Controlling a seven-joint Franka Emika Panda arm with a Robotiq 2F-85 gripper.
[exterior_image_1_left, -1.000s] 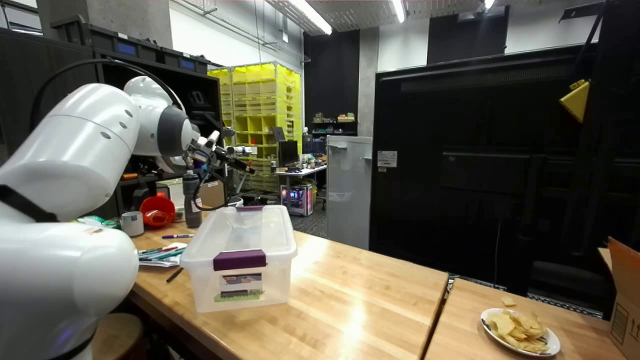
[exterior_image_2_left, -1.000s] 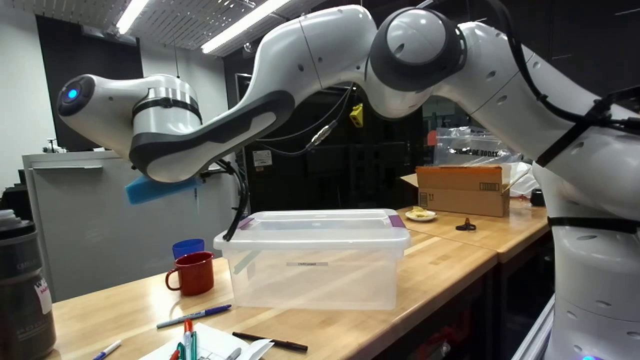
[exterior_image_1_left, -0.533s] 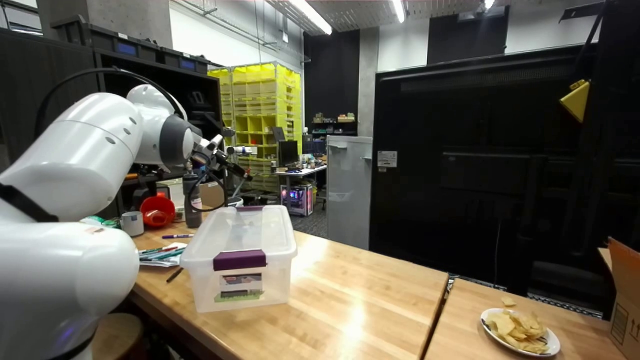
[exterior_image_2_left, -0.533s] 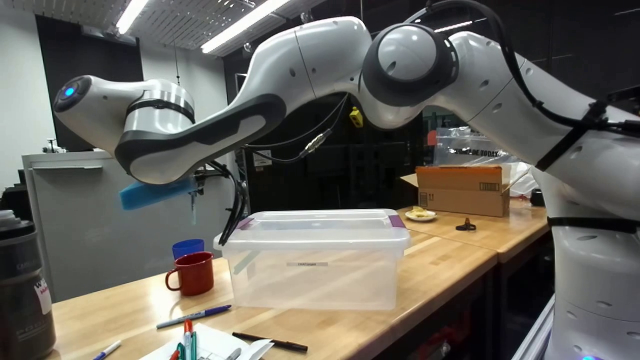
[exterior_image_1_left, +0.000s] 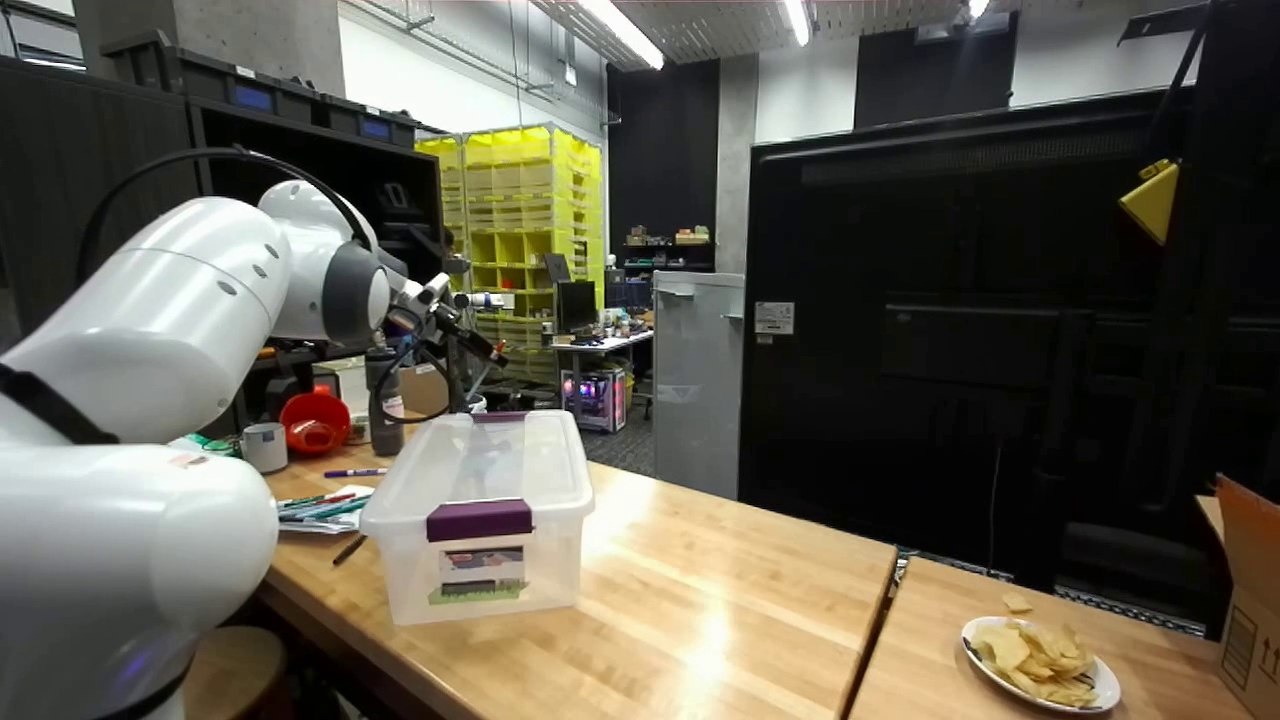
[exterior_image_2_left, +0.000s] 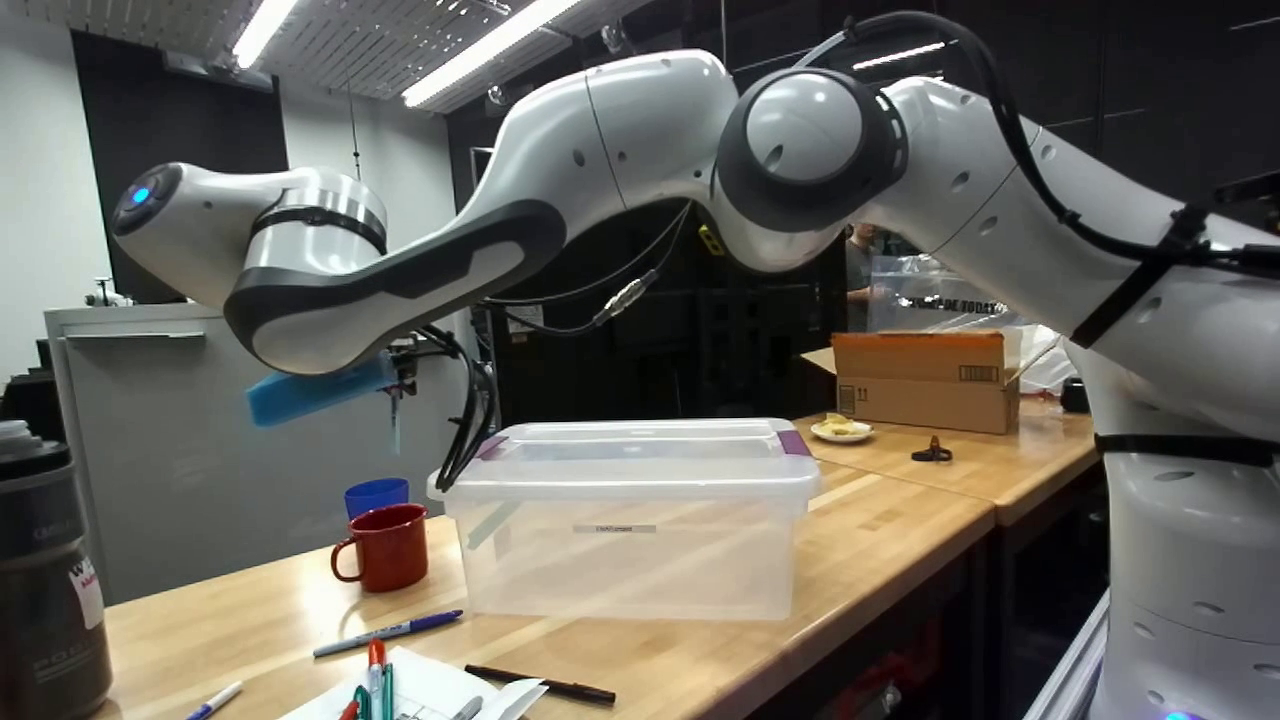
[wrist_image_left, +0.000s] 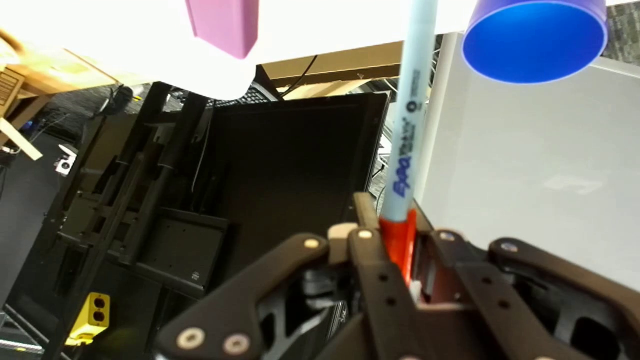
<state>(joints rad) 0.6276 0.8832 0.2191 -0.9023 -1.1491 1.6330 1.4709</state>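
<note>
My gripper (wrist_image_left: 395, 214) is shut on a marker (wrist_image_left: 409, 130) with a pale blue barrel, gripping it by its red cap. In the wrist view, table things come in from the top, among them the blue cup (wrist_image_left: 535, 42) right of the marker, its mouth showing. In an exterior view the marker (exterior_image_2_left: 396, 430) hangs steeply downward, above and near the blue cup (exterior_image_2_left: 376, 494) and red mug (exterior_image_2_left: 392, 550) in the picture. Much of the gripper is hidden there behind the forearm and a blue block-shaped part (exterior_image_2_left: 315, 392). The gripper (exterior_image_1_left: 498, 352) shows small beyond the box in an exterior view.
A clear lidded box (exterior_image_1_left: 480, 560) with purple latches stands near the arm, cables hanging close to its edge. Loose pens (exterior_image_2_left: 388, 632), paper (exterior_image_2_left: 425, 680) and a dark bottle (exterior_image_2_left: 45, 580) lie or stand around it. Farther off are a plate of chips (exterior_image_1_left: 1040, 665) and a cardboard box (exterior_image_2_left: 920, 385).
The arm has come down somewhat, carrying the marker lower. The marker now shows more fully beneath the forearm. A person has appeared in the background. The table things have not moved.
</note>
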